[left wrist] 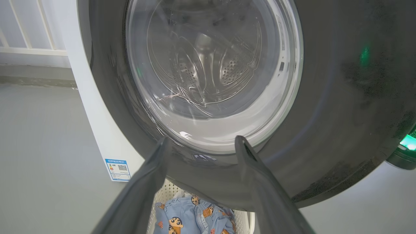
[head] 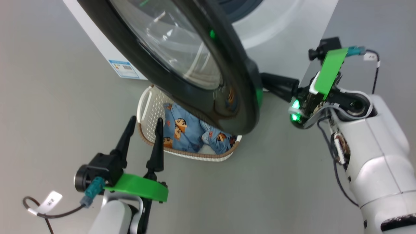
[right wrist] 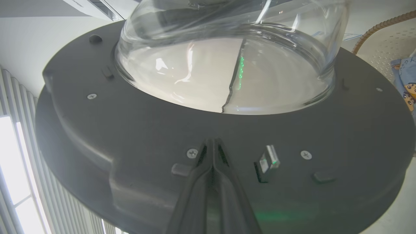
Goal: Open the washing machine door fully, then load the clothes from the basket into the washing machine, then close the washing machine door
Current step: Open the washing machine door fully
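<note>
At the lower left, the left gripper (head: 146, 119) is hovering over the grey floor (head: 48, 107). Its jaws are standing wide apart and holding nothing, and its fingers are pointing toward the basket (head: 146, 107). The basket is sitting on the floor just in front of the washer (head: 279, 42). The clothes (head: 182, 130), light blue with cartoon faces, are lying bunched inside it. The big round door (head: 195, 107), black-rimmed with a clear bulging middle, is standing swung out from the washer. Its lower edge is hanging over the far part of the basket. At the right, the right gripper (head: 278, 85) is reaching in behind the door's free edge. Its jaws are pressed fully together, gripping nothing. In the right wrist view their tips are lying against the door's dark inner face, between a screw (right wrist: 192, 153) and a small metal latch (right wrist: 269, 159). Farther back, a blue label (head: 125, 69) is showing low on the washer's white side.
</note>
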